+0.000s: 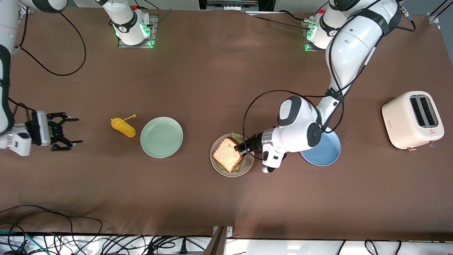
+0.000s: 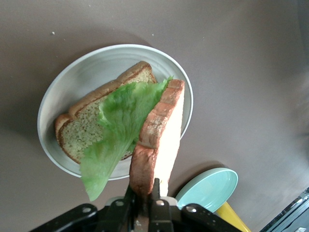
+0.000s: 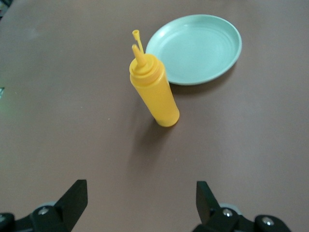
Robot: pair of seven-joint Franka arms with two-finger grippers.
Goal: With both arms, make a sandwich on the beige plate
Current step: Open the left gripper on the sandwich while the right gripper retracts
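The beige plate (image 1: 216,165) (image 2: 77,82) carries a brown bread slice (image 2: 82,128) with a ruffled green lettuce leaf (image 2: 120,121) (image 1: 235,136) lying on it. A second bread slice (image 1: 226,154) (image 2: 161,130) leans tilted over the lettuce, one edge raised. My left gripper (image 1: 243,150) (image 2: 143,188) is shut on that raised crust edge, over the plate's rim. My right gripper (image 1: 79,130) (image 3: 142,193) is moving, open and empty, at the right arm's end of the table, its fingers pointing at a yellow bottle.
A yellow squeeze bottle (image 1: 124,127) (image 3: 154,92) stands beside a mint-green plate (image 1: 161,136) (image 3: 198,46). A blue plate (image 1: 325,156) lies partly under the left arm. A cream toaster (image 1: 412,119) sits at the left arm's end. Cables run along the table's near edge.
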